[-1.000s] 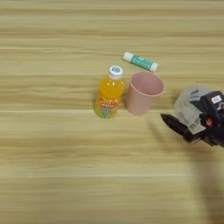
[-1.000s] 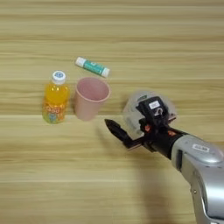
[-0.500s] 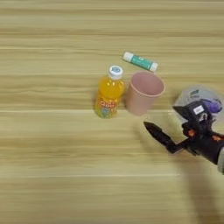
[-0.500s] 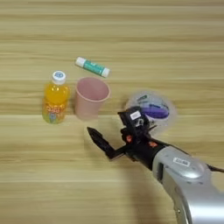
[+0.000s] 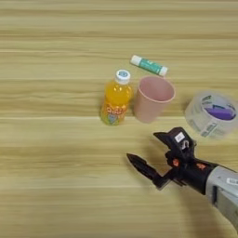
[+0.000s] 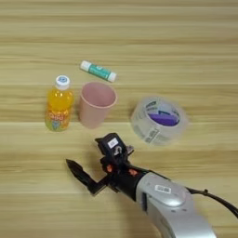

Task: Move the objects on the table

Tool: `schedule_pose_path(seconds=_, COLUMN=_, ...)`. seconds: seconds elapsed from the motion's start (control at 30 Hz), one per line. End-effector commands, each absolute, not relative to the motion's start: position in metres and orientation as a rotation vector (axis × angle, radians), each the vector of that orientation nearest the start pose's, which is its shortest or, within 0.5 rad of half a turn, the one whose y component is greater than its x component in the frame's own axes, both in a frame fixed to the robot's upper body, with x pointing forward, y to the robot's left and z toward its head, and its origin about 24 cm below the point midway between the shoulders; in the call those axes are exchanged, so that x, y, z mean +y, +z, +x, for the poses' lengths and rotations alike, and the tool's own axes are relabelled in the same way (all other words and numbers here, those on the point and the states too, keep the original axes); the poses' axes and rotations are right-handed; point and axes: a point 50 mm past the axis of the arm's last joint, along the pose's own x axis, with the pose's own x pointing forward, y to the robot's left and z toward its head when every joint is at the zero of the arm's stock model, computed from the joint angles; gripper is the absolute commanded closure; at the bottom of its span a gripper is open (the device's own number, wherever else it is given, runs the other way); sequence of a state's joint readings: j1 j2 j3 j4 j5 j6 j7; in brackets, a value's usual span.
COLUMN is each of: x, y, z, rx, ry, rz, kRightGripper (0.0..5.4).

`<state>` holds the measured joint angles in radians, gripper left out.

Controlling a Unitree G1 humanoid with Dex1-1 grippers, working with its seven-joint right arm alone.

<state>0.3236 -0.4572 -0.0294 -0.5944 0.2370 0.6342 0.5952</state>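
An orange-juice bottle [image 5: 115, 98] with a white cap stands upright on the wooden table [image 5: 56, 186]. A pink cup [image 5: 153, 97] stands upright just to its right, almost touching it. Further right, a clear tape roll [image 5: 212, 114] lies flat with nothing on it. My right gripper [image 5: 142, 146] is open and empty, in front of the cup and to the left of the tape roll. One black finger [image 6: 81, 173] points left and the other sits nearer the cup. It touches none of the objects.
A small green-and-white tube [image 5: 148, 65] lies behind the cup. My silver forearm [image 6: 167, 204] comes in from the bottom right corner. Bare wood stretches to the left of the bottle and along the front.
My gripper has moved left and toward the front edge, away from the tape roll, which now shows in full. Bottle, cup and tube have stayed put.
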Motion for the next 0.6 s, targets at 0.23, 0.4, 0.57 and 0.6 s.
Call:
schedule_pose_path(seconds=0.23, x=-0.171, y=0.063, z=0.185, rx=0.346, ry=0.631, rz=-0.184, kRightGripper=0.04)
schedule_pose_path(seconds=0.4, x=-0.167, y=0.055, z=0.192, rx=0.350, ry=0.624, rz=-0.179, kRightGripper=0.04)
schedule_pose_path(seconds=0.57, x=-0.163, y=0.047, z=0.202, rx=0.347, ry=0.600, rz=-0.200, kRightGripper=0.04)
schedule_pose_path(seconds=0.6, x=-0.162, y=0.045, z=0.203, rx=0.346, ry=0.597, rz=-0.203, kRightGripper=0.04)
